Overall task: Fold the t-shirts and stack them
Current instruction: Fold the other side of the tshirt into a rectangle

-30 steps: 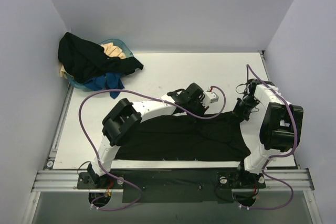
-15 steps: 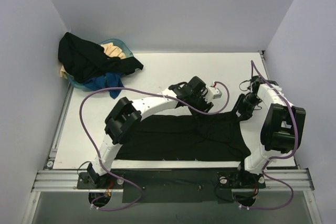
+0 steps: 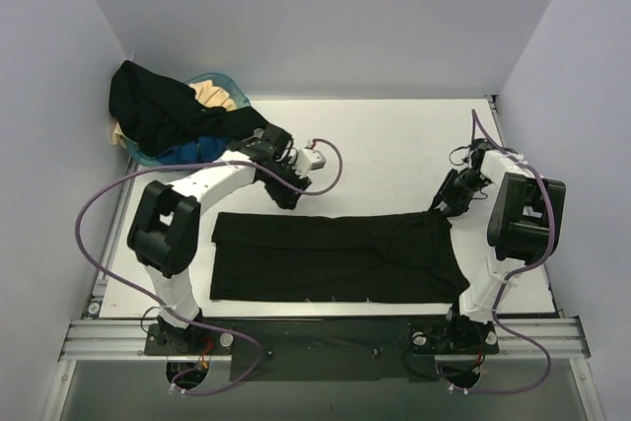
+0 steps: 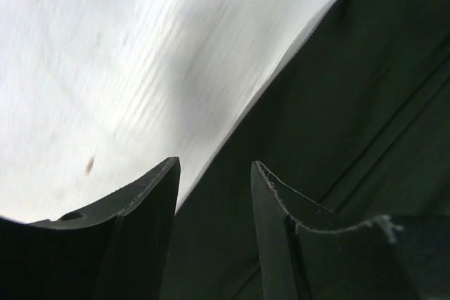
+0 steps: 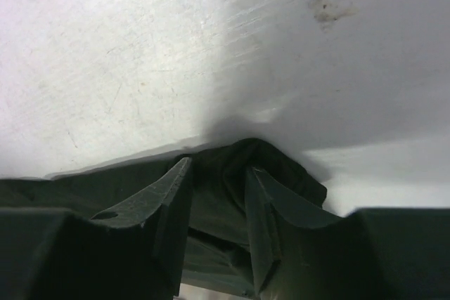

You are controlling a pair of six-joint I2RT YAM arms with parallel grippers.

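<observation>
A black t-shirt point(image 3: 335, 258) lies folded into a long flat band on the white table near the arms. My left gripper point(image 3: 284, 192) hovers over its far left edge. In the left wrist view this gripper point(image 4: 214, 163) is open, with nothing between its fingers and the black cloth point(image 4: 337, 103) beneath. My right gripper point(image 3: 441, 208) sits at the shirt's far right corner. There it point(image 5: 219, 165) is open, and its fingers straddle a small bunched hump of the cloth point(image 5: 288, 173). More t-shirts are piled at the back left: a black one point(image 3: 158, 110), a cream one point(image 3: 212, 96) and a blue one point(image 3: 197, 153).
The pile rests in and over a teal basket point(image 3: 225, 79) in the back left corner. Bare white tabletop point(image 3: 394, 140) stretches beyond the folded shirt. Grey walls close in on three sides. Purple cables loop off both arms.
My left arm swung from the shirt's middle to its far left edge. Both grippers opened and let go of the cloth. The shirt still lies about as wide as before.
</observation>
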